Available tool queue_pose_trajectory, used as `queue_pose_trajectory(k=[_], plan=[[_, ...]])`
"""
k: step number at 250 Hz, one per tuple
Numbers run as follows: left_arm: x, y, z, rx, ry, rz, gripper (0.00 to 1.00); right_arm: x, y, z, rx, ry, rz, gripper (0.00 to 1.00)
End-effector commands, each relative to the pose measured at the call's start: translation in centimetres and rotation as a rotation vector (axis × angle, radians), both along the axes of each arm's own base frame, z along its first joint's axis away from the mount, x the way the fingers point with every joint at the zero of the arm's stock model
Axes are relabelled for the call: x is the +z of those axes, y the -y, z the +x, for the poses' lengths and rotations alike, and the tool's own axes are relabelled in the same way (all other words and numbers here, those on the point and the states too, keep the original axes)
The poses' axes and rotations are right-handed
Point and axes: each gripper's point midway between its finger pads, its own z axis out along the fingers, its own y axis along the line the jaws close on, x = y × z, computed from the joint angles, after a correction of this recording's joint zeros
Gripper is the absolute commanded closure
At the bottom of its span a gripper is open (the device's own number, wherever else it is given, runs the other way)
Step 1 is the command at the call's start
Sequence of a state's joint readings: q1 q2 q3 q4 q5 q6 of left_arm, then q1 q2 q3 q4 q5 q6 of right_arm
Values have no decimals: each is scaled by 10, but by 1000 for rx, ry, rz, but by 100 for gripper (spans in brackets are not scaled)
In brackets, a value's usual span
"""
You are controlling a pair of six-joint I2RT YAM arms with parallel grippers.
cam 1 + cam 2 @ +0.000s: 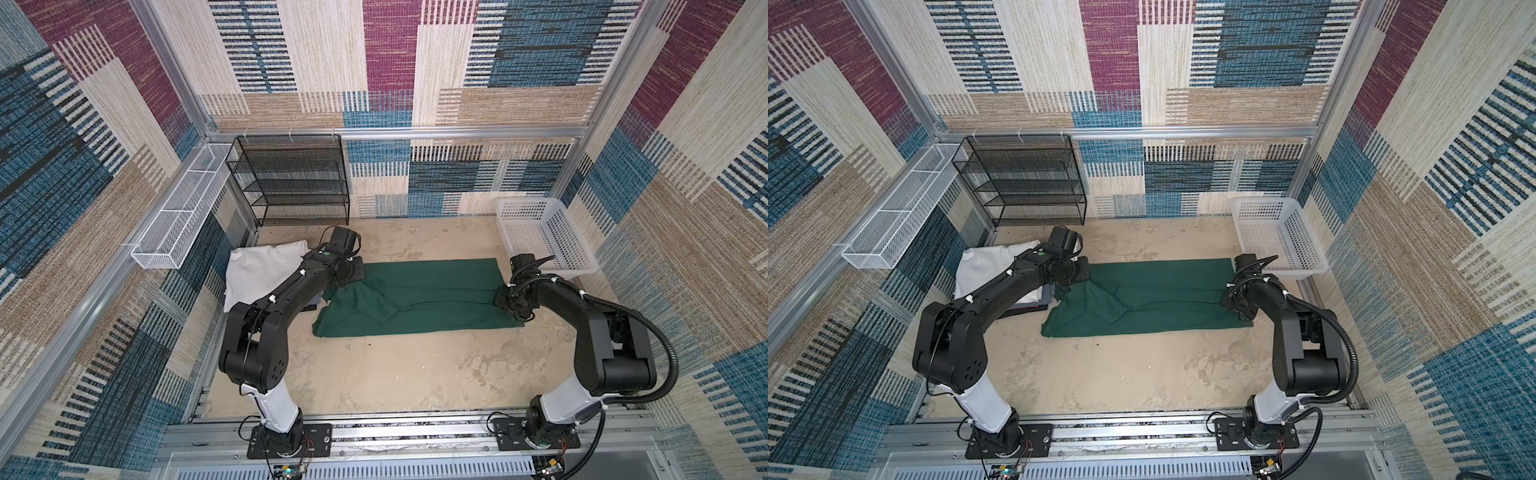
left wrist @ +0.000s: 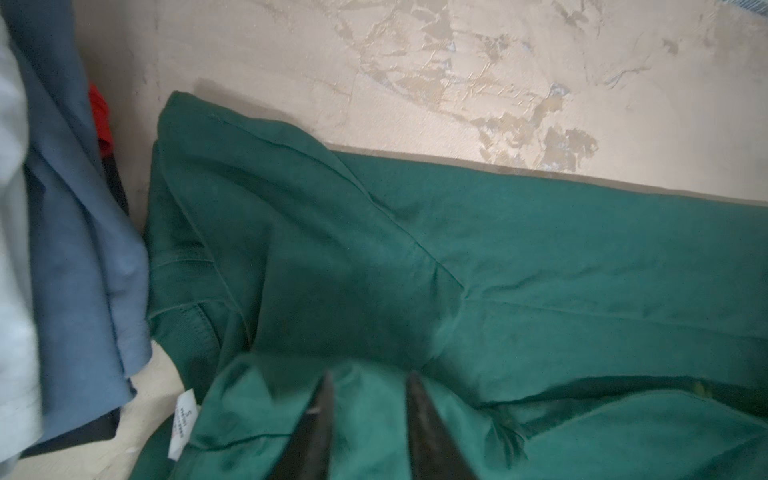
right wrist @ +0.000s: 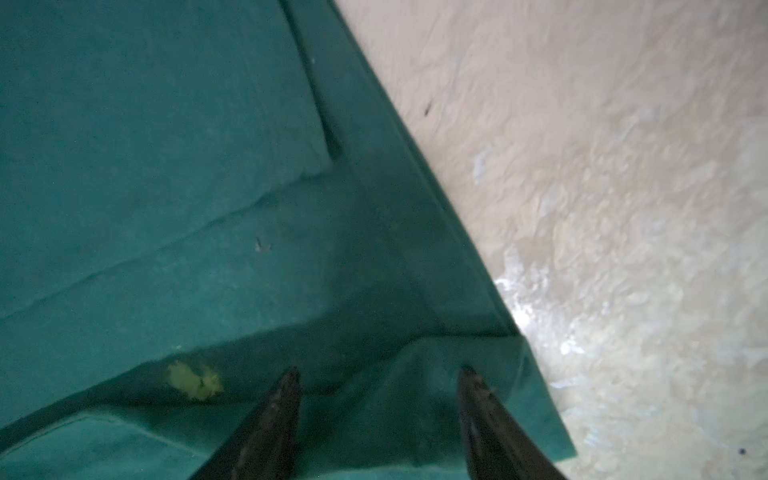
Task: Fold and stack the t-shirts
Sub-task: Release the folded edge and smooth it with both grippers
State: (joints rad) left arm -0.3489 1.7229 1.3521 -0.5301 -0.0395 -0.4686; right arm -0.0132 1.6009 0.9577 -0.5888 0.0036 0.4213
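Beige tabletop [image 1: 374, 374], green t-shirt [image 1: 415, 299] at centre frame, folded lengthwise into a long strip; crosswise folds and stacking judged left. Folded pile [image 1: 257, 270] sits mid-left, white on top. Left gripper [image 2: 370, 378] and right gripper [image 3: 380, 372] sit at the strip's ends, jaws parted, nothing pinched.

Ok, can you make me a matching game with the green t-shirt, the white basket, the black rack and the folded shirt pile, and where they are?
1 green t-shirt
2 white plastic basket
3 black mesh rack
4 pile of folded shirts

A back right corner
B left side, beside the t-shirt's neck
C spread in the middle
D back left

Pairs: 1-C, 2-A, 3-D, 4-B
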Motion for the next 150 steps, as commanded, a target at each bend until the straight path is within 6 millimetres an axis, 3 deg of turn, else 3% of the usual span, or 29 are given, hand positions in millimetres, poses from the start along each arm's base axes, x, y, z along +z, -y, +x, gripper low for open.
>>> queue_pose_trajectory(k=[1, 10, 19, 67, 95, 122, 150], plan=[[16, -7, -3, 9, 51, 16, 41, 14, 3, 10, 4, 62, -17, 37], [20, -9, -6, 13, 68, 18, 32, 18, 3, 10, 2, 72, -20, 36], [25, -10, -8, 14, 85, 15, 30, 23, 5, 9, -4, 79, -30, 36], [29, -3, -31, -25, 101, -7, 29, 44, 16, -2, -20, 100, -95, 34], [19, 8, -45, -58, 82, -29, 29, 51, 11, -9, -8, 117, -67, 40], [1, 17, -54, -82, 44, -47, 29, 44, -12, -15, 58, 119, 46, 48], [-15, 23, -56, -88, -3, -62, 30, 20, -23, -26, 87, 64, 105, 52]])
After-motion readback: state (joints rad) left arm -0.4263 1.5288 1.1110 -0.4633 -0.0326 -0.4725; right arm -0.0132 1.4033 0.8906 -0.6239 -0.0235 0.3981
